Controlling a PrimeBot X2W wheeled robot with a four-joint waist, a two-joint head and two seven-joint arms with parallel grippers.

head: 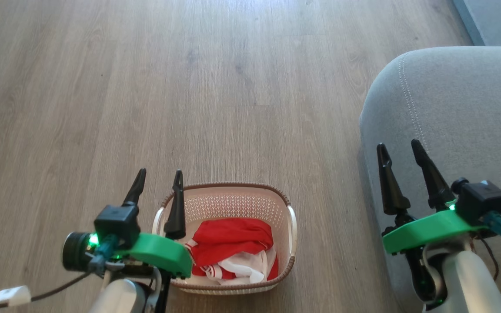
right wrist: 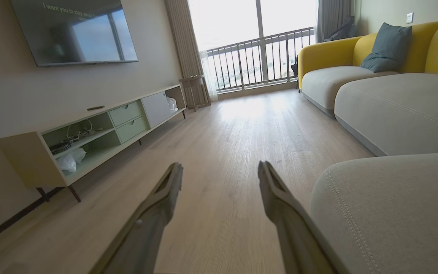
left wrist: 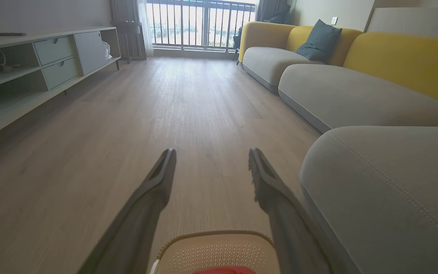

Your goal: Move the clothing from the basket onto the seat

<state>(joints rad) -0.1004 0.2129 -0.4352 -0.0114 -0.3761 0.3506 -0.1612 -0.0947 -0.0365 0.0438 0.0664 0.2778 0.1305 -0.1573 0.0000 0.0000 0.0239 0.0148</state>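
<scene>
Sitting on the wooden floor [head: 189, 87], the basket [head: 233, 202] is holding the clothing [head: 228, 243], a red and white heap bunched toward its near end; the left gripper [head: 159, 171] is hovering by the basket's left rim, fingers spread apart and gripping nothing; the right gripper [head: 398, 143] is hanging at the rounded corner of the seat [head: 450, 108], fingers likewise apart and empty; the grey seat is standing near the basket's right side, not touching it.

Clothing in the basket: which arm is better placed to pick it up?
Left, probably. The open left gripper hangs at the left rim of the basket, beside the clothing; the open right gripper is off by the seat, apart from the basket.
</scene>
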